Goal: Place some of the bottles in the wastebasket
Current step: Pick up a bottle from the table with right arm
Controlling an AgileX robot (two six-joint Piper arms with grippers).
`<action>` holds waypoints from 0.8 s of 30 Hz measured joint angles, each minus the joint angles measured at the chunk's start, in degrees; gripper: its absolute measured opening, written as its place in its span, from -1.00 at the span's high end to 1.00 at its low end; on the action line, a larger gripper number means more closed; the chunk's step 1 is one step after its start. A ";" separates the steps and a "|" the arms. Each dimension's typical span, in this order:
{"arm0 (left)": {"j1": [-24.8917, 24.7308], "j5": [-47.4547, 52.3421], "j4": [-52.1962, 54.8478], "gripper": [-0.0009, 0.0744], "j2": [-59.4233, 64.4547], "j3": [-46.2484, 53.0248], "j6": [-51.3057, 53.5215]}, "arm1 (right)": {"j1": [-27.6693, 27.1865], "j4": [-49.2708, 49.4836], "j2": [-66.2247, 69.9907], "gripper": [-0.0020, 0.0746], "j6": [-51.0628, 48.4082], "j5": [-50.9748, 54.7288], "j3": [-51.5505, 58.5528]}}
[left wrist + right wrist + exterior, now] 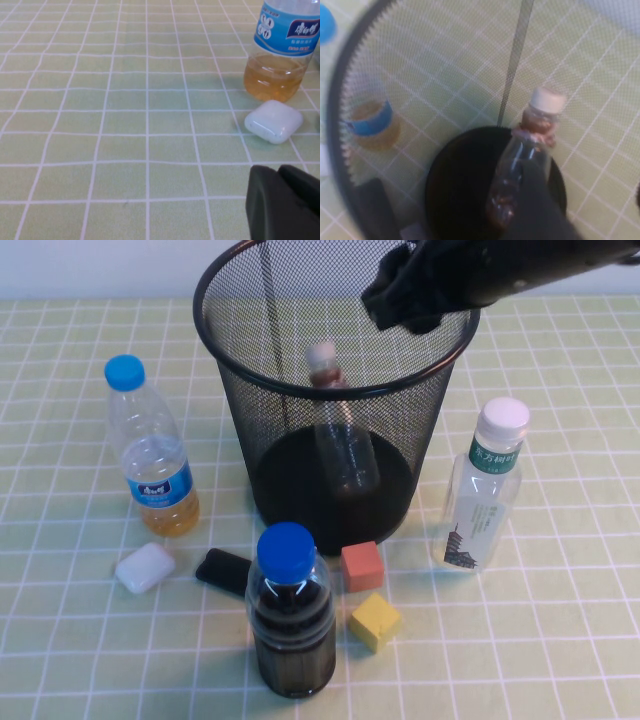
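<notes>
The black wire-mesh wastebasket (232, 390) stands at the middle back of the table. The smaller round bottle (340, 440), pale cap and brown neck label, leans inside it, free of any gripper; it also shows in the right wrist view (520, 165) on the basket's black base (455, 190). The tall squarish bottle (485, 485), white cap and green label, stands upright right of the basket. My right gripper (405, 298) hovers over the basket's right rim, open and empty (590, 200). My left gripper (282, 205) is shut and empty, low over the cloth near a white case.
A blue-capped bottle of yellow liquid (150, 455) stands left of the basket. A blue-capped bottle of dark liquid (290, 615) stands in front. A white case (145, 567), a black object (225, 570), a red cube (362, 566) and a yellow cube (375, 621) lie nearby.
</notes>
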 joint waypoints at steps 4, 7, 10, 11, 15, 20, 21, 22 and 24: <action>0.00 0.00 0.00 0.98 0.00 0.00 0.00 | 0.00 -1.01 -4.30 0.46 0.15 1.92 0.00; 0.00 0.00 0.00 0.98 0.00 0.00 0.00 | 0.00 -3.14 -7.66 0.81 0.75 5.29 -0.02; 0.00 0.00 0.00 0.98 0.00 0.00 0.00 | 0.00 -6.08 -10.72 0.92 1.23 8.89 -0.02; 0.00 0.00 0.00 0.98 0.00 0.00 0.00 | 0.00 -7.08 -11.64 0.94 1.32 9.91 -0.02; 0.00 0.00 0.00 0.98 0.00 0.00 0.00 | 0.00 -9.48 -15.45 0.96 1.45 11.08 1.77; 0.00 0.00 0.00 0.98 0.00 0.00 0.00 | 0.00 -11.78 -23.17 0.96 1.69 8.53 12.16; 0.00 0.00 0.00 0.98 0.00 0.00 0.00 | 0.00 -12.06 -24.34 0.96 1.80 7.62 14.90; 0.00 0.00 0.00 0.98 0.00 0.00 0.00 | 0.00 -12.20 -25.68 0.96 2.04 6.39 17.61; 0.00 0.00 0.00 0.98 0.00 0.00 0.00 | 0.00 -12.43 -27.74 0.96 2.67 3.92 22.26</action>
